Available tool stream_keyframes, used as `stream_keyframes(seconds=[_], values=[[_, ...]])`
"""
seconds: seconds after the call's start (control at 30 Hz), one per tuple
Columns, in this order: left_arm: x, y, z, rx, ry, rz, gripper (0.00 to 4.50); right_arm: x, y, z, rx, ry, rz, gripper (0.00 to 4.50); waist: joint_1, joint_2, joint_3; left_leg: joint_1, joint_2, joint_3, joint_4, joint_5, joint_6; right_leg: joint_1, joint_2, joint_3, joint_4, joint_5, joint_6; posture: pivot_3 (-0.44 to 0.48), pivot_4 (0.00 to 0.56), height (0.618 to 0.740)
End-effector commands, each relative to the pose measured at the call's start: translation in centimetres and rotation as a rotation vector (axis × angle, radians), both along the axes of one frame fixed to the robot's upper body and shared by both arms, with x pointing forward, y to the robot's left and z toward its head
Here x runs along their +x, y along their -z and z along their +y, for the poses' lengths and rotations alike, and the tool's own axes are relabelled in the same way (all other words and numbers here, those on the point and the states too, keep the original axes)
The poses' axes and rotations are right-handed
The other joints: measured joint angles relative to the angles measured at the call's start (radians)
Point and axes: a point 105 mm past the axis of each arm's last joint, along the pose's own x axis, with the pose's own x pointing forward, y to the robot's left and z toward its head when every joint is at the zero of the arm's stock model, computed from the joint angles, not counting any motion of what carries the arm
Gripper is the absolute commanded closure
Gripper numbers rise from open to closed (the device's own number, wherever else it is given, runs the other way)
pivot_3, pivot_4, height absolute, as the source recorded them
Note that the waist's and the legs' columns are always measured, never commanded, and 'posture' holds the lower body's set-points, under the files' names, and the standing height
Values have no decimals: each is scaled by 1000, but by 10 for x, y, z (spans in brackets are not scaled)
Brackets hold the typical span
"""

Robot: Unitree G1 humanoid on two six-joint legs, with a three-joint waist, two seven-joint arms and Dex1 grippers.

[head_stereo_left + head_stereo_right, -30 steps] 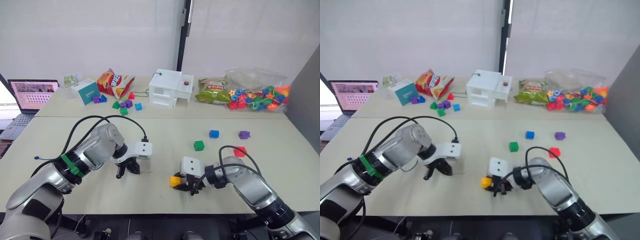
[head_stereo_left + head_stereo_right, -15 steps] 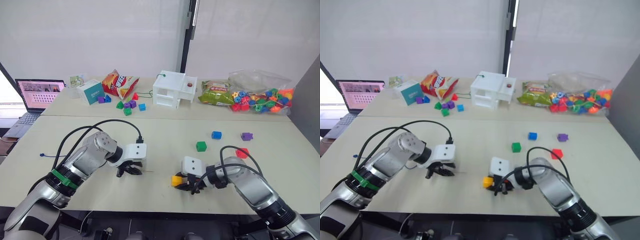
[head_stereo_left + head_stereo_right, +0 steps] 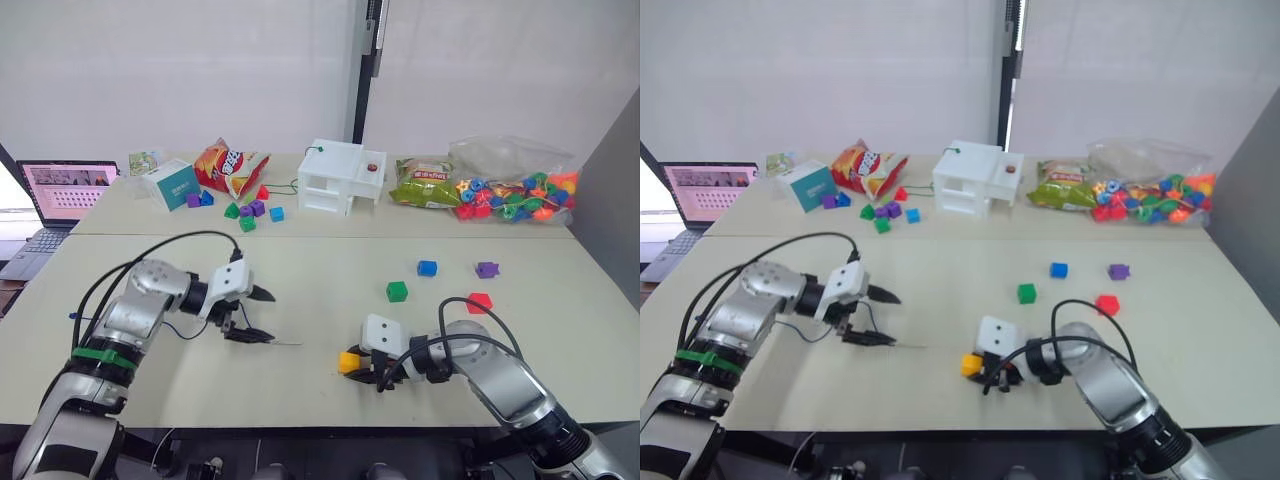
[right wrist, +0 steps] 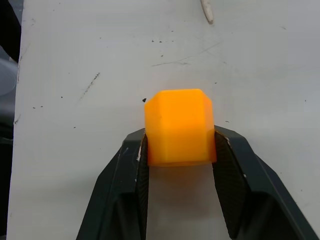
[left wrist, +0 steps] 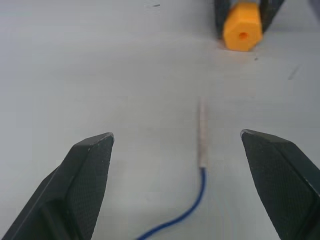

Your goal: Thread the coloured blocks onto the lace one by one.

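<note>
The yellow-orange block [image 4: 179,127] is pinched in the right hand [image 4: 180,150], low on the surface [image 3: 320,270], hole aimed at the lace [image 5: 201,145]. The left hand [image 5: 192,170] is spread wide, nothing held, pale tip lying between its fingers. That tip probably gets grabbed close behind and kept level with the hole.

laptop [image 3: 62,192] open, far left edge of counter [image 3: 320,255] | teal box [image 3: 172,183] + chip bag [image 3: 232,165] at back left | small blocks w/ triangular pcs [image 3: 247,209] just in front of bag | white toy house [image 3: 340,176] back centre, thin green cord [image 3: 290,186] beside it | green snack bag [image 3: 425,182] + clear bag of multicolour beads [image 3: 515,190] back right
</note>
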Motion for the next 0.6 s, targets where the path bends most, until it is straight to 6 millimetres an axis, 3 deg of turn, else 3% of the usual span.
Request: stream_keyframes(seconds=[0.03, 0.3, 0.57, 0.6], values=[[3, -3, 2, -52, 29, -17, 222, -6, 5, 4, 14, 5, 28, 3227, 3, -3, 0, 0, 0, 0, 0, 0, 0, 0, 0, -1, 0, 0, 0, 0, 150, 740], [2, 40, 6, 35, 16, 87, 222, -5, 2, 4, 25, 25, 21, 3227, 0, -3, -1, 0, 0, 0, 0, 0, 0, 0, 1, 0, 1, 0, 0, 0, 150, 740], [4, 57, 9, 100, 8, 90, 222, -4, 0, 4, 30, 33, 20, 3227, 2, -3, -1, 3, 0, 0, 0, 0, 0, 3, 0, 0, 1, 0, 0, 0, 150, 740], [2, 58, 9, 106, 22, 92, 485, -4, 0, 4, 30, 33, 21, 3227, 2, -3, -1, 3, 0, 0, 0, 0, 0, 3, 0, 0, 1, 0, 0, 0, 150, 740]])
